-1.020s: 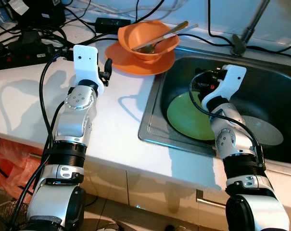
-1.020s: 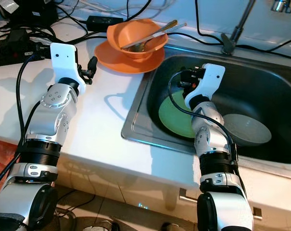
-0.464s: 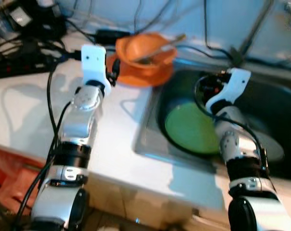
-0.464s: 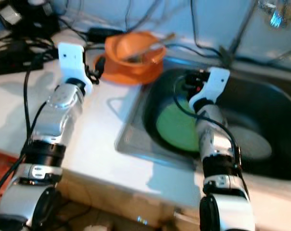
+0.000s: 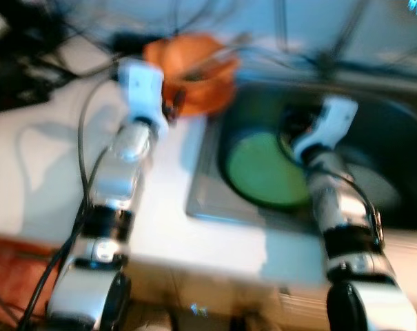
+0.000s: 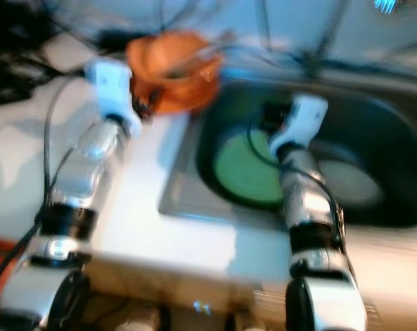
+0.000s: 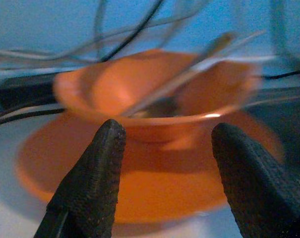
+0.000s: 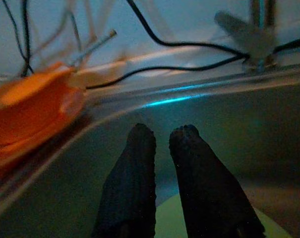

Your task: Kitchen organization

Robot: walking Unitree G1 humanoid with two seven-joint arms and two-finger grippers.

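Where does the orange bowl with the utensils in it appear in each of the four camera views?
Left eye view: orange bowl, upper centre, blurred, by the left gripper.
Right eye view: upper left of centre, blurred.
Left wrist view: centre, on its orange plate, beyond the open fingers.
Right wrist view: at the edge, beside the sink.
Shared landmark: the orange plate.
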